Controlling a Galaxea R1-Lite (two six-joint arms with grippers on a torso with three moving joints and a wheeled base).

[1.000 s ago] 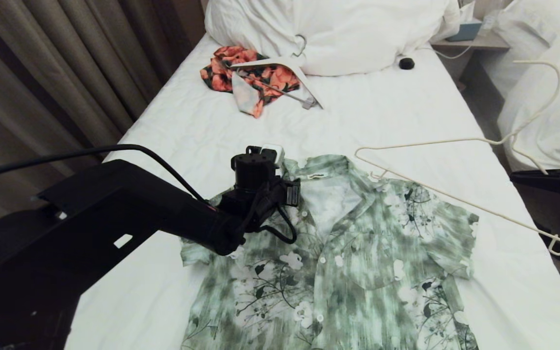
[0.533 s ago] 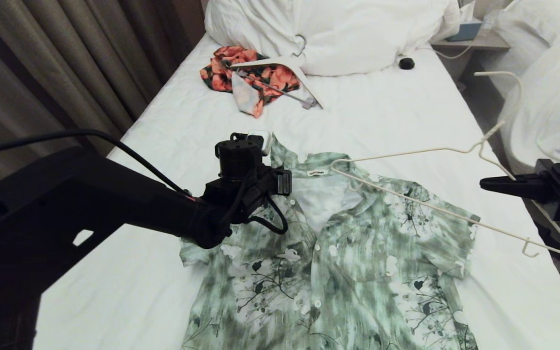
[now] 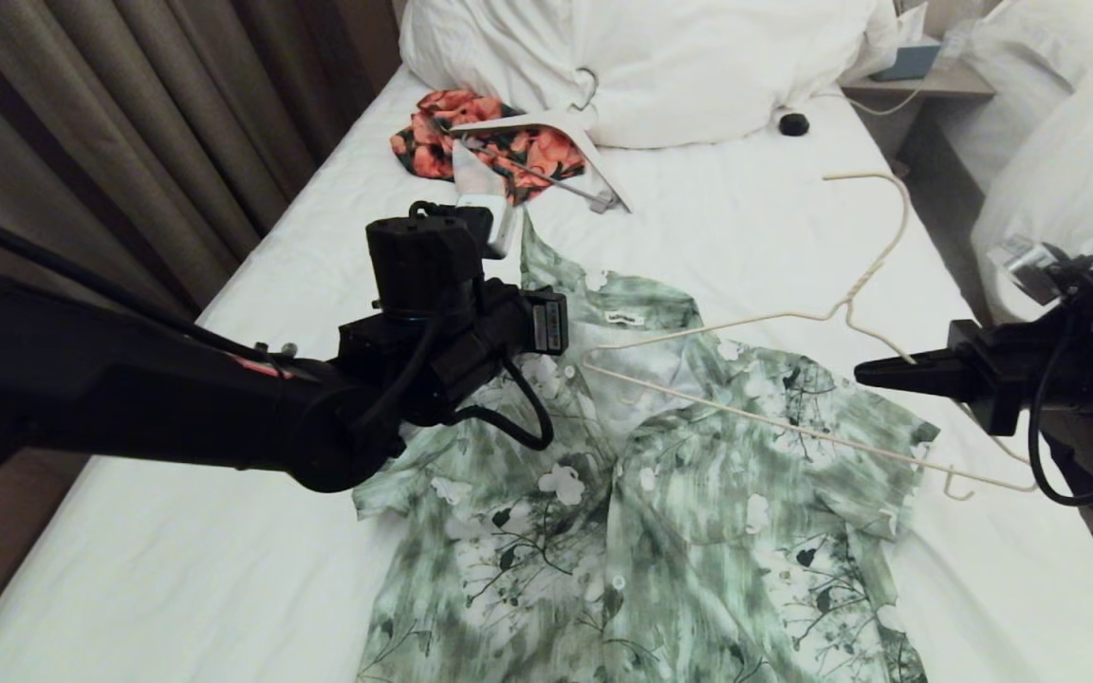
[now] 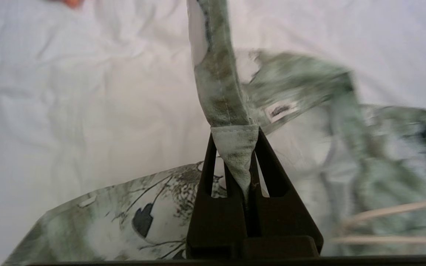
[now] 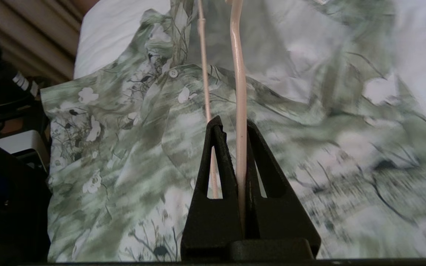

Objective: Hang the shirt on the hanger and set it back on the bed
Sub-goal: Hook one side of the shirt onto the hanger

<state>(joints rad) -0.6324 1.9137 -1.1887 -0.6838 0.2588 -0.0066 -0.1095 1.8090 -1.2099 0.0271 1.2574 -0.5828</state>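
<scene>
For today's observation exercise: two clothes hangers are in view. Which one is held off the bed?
The thin cream wire hanger, clamped in the right pincer above the green floral shirt. The thicker white hanger lies on the orange garment.

So it's a long single bed with a smooth white sheet point(image 3: 746, 237), and a bunched-up white duvet and pillows point(image 3: 641, 57) piled at the far end. Lying on the sheet closest to the camera is a pale green and white short-sleeved button-up shirt with dark leaves and white flowers point(image 3: 660, 531), front side up. Further up, just in front of the pillows, there's a crumpled orange-and-black floral garment point(image 3: 433, 142) with a thicker white hanger point(image 3: 546, 128) across it. A small round black object point(image 3: 794, 123) sits beside the duvet.
</scene>
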